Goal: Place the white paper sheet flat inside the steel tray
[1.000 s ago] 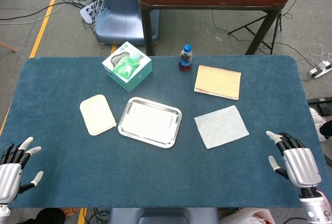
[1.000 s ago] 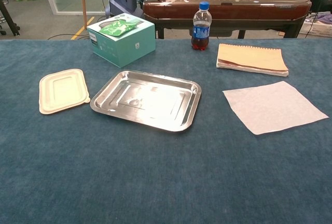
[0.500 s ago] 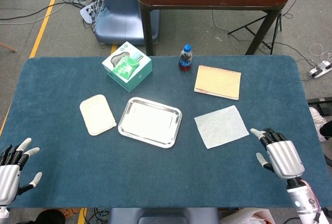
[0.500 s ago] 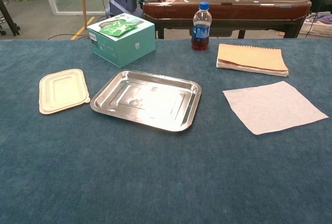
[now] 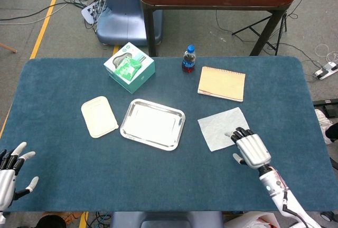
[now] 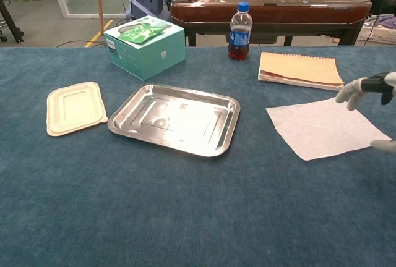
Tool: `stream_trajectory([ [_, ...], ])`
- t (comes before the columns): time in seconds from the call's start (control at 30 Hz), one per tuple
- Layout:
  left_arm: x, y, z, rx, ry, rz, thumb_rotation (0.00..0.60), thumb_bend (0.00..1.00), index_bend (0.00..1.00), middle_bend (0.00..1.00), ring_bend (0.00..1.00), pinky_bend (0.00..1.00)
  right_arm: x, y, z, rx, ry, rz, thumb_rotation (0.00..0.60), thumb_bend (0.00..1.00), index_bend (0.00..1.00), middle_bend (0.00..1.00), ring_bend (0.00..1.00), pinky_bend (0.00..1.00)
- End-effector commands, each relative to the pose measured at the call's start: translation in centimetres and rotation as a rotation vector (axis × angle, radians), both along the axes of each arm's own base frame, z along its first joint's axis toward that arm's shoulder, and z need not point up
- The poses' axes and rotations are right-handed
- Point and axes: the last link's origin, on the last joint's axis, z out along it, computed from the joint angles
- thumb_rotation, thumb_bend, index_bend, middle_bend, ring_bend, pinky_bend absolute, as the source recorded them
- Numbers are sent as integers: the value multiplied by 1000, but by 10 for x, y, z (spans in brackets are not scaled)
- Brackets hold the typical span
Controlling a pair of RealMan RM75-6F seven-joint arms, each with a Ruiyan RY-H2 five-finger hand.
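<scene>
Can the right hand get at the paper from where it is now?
Probably yes. The right hand is open at the paper's near right corner, fingertips over its edge. Nothing lies between them; the notebook sits behind the paper and the tray to its left, both clear of it.

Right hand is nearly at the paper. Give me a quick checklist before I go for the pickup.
1. White paper sheet lying flat on the table, nothing on top: ok.
2. Right hand open, holding nothing, fingers over the sheet's near right corner: ok. Whether they touch it: cannot tell.
3. Steel tray empty, ready to receive the sheet: ok.
4. Path from the sheet left to the tray free of objects: ok; the notebook and bottle sit further back.
5. Left hand open at the near left corner, away from the tray: ok.
6. Plastic lid beside the tray, not overlapping it: ok.
</scene>
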Motion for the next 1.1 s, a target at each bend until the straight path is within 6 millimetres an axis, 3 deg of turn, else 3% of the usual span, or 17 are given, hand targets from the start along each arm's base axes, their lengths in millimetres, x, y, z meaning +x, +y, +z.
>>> stream_trajectory([
  [0.03, -1, -1, 0, -1, 1, 5, 600, 243, 249, 91, 97, 0, 3, -10, -13, 15, 11, 10, 600, 276, 266, 302, 180, 332],
  [0.4, -6, -3, 3, 9, 1, 12, 600, 242, 249, 91, 97, 0, 10, -26, -54, 58, 23, 30, 600, 257, 304, 305, 180, 331],
  [1.1, -10, -6, 4, 9, -1, 20, 600, 243, 249, 91, 97, 0, 11, -32, -77, 64, 61, 34, 600, 205, 336, 314, 181, 332],
])
